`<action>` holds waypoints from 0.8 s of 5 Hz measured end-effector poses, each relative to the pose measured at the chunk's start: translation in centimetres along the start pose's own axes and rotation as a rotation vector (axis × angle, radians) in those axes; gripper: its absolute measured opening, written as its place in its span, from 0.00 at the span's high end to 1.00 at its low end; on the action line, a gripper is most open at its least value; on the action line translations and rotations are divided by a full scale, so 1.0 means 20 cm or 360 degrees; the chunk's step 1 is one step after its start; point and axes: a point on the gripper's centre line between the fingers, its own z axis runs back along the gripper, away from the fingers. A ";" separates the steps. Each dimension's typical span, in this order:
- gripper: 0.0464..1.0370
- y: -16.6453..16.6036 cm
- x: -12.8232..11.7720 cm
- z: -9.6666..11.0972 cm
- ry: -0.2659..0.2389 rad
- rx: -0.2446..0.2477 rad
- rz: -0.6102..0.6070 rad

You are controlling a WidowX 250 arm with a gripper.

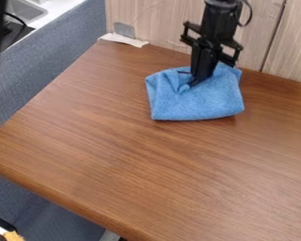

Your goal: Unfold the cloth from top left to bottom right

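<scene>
One blue cloth [200,103] on one table [115,141]; one gripper [195,83] touching cloth, can't tell if clamped.

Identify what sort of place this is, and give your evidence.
Probably a robotics lab or test room: a black robot arm comes down over a blue cloth on a wood-grain table, and a blue-grey panel, perhaps an office partition, runs along one side.

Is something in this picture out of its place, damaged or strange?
A crooked white strip at the far left corner of the table, below a grey patch on the wall, looks like leftover tape. The blue cloth is rumpled, but that fits the task.
</scene>
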 end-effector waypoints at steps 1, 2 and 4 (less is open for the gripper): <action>0.99 -0.02 -0.06 0.13 -0.0086 0.0030 -0.0003; 0.99 -0.12 -0.13 0.26 -0.0192 0.0060 -0.0062; 0.99 -0.36 -0.34 0.30 -0.0229 0.0085 -0.0278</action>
